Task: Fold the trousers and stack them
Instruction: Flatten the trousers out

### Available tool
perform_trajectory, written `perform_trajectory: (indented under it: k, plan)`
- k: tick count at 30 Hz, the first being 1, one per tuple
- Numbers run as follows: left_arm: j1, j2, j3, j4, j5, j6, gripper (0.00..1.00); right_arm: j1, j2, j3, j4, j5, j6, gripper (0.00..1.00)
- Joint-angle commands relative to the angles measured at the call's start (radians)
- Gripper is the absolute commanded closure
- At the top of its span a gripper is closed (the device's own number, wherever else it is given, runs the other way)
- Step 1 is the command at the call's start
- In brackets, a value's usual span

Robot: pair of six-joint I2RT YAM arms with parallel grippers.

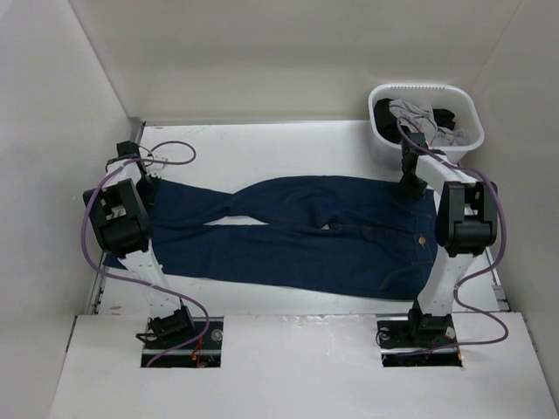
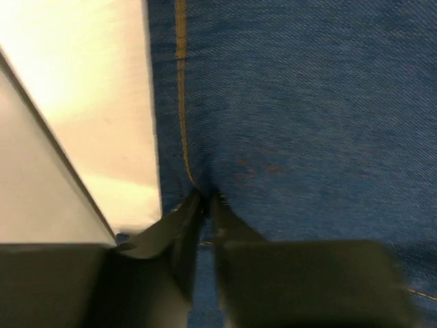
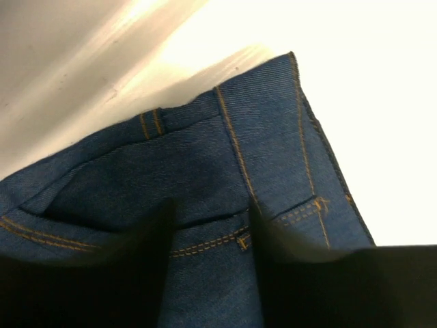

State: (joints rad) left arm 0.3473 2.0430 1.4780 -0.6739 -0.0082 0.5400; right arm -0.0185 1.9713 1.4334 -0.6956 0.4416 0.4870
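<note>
The dark blue trousers lie flat across the table, legs to the left and waistband to the right. My left gripper is at the far leg's end; in the left wrist view its jaws are closed, pinching the denim beside an orange seam near the cloth's edge. My right gripper is at the far corner of the waist; in the right wrist view its jaws stand apart over the waistband denim with its orange stitching, with cloth lying between the fingers.
A white laundry basket holding grey/white and black garments stands at the back right, just behind the right gripper. White walls close in the white table on the left, back and right. Cables loop off both arms.
</note>
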Motion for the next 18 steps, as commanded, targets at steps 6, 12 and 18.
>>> perform_trajectory:
  k: [6,12,18]
  plan:
    - [0.035,-0.113,-0.041,0.088,0.021,0.02,1.0,-0.008,-0.146,-0.149,0.082,-0.119,0.007,1.0]
    - [0.095,-0.176,-0.09,0.163,-0.027,0.069,1.0,-0.021,-0.274,-0.303,0.11,-0.122,0.015,1.0]
    - [0.083,-0.219,-0.116,0.198,0.042,0.066,0.8,-0.08,-0.439,-0.396,0.198,-0.087,0.093,0.25]
